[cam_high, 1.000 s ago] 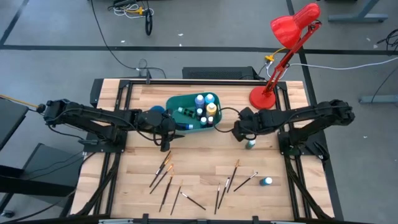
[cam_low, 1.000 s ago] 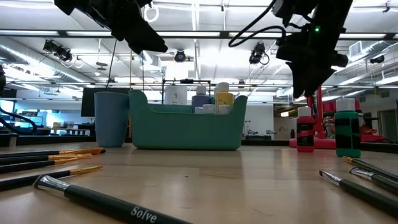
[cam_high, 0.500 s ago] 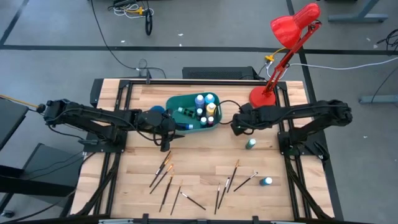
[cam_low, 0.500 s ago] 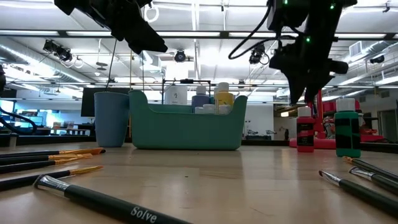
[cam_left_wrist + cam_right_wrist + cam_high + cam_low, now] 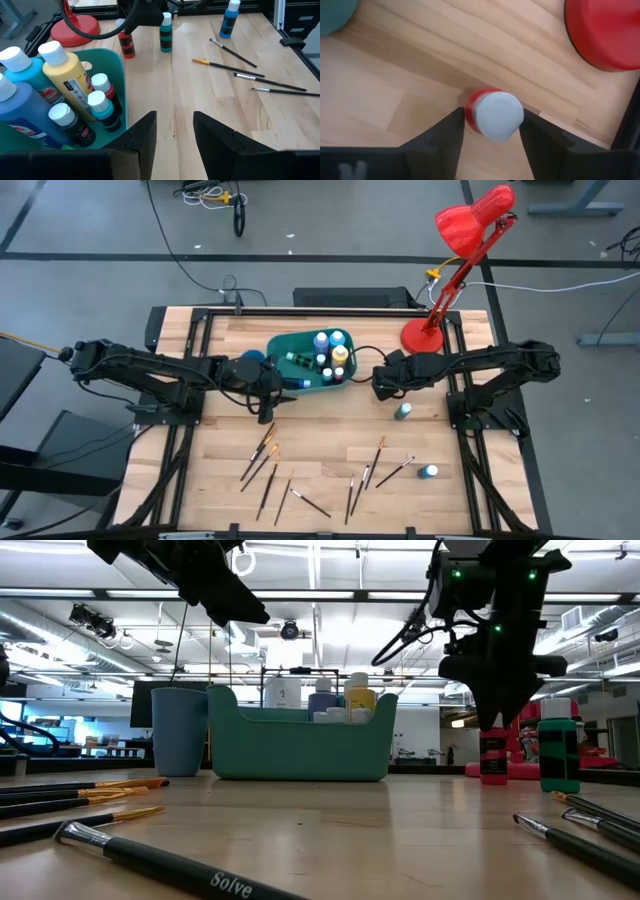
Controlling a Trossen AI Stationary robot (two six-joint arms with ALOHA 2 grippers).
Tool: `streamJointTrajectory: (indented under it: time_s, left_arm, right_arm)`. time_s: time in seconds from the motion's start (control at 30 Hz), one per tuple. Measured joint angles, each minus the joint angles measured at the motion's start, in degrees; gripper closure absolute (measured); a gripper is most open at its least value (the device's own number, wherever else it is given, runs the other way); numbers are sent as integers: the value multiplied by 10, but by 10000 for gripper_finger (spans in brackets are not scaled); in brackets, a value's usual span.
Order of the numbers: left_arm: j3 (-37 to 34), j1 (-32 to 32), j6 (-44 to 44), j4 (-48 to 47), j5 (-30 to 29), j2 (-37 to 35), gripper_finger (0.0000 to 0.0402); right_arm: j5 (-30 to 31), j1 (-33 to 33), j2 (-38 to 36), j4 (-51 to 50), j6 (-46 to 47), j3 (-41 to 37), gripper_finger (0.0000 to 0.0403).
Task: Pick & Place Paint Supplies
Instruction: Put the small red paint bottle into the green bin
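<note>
Pale wooden planks make up my table (image 5: 330, 460), boxed in a dark frame, with grey floor and trailing cables beyond it. From the low camera I look across into a big workshop hall with strip lights overhead.

On the far half of the table sits the teal bin (image 5: 300, 360). It holds upright paint bottles (image 5: 330, 352): two blue ones, a yellow one and several smaller ones with pale caps; the left wrist camera also shows a red-labelled and a dark one among them. Just beside the bin, on its left, stands the small blue cup (image 5: 179, 730); I cannot see into it.

My right gripper (image 5: 492, 127) hangs over a red paint bottle (image 5: 492, 114) that stands on the wood near the red lamp base (image 5: 422, 338). Its fingers are apart, one on either side of the pale cap, not clamped. A green bottle (image 5: 402, 412) stands nearby and a blue bottle (image 5: 429, 471) stands nearer the front edge on the right.

My left gripper (image 5: 174, 132) waits beside the bin, its fingers apart with nothing between them.

About ten dark-handled brushes (image 5: 265, 465) lie scattered across the front of the table. On the nearest brush (image 5: 190, 868) I can read "Solve" in pale letters; the bottle labels are too small to read.
</note>
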Motion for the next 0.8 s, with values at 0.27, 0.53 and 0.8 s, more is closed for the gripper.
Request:
streamJointTrajectory:
  time_s: [0.27,0.53,0.8]
  left_arm:
    - [0,0,0,0,0,0,264]
    - [0,0,0,0,0,0,264]
    - [0,0,0,-4,0,0,264]
  right_arm:
    - [5,0,0,19,-20,0,307]
    - [-63,18,-1,125,-71,1,303]
    - [-120,57,0,338,-145,0,301]
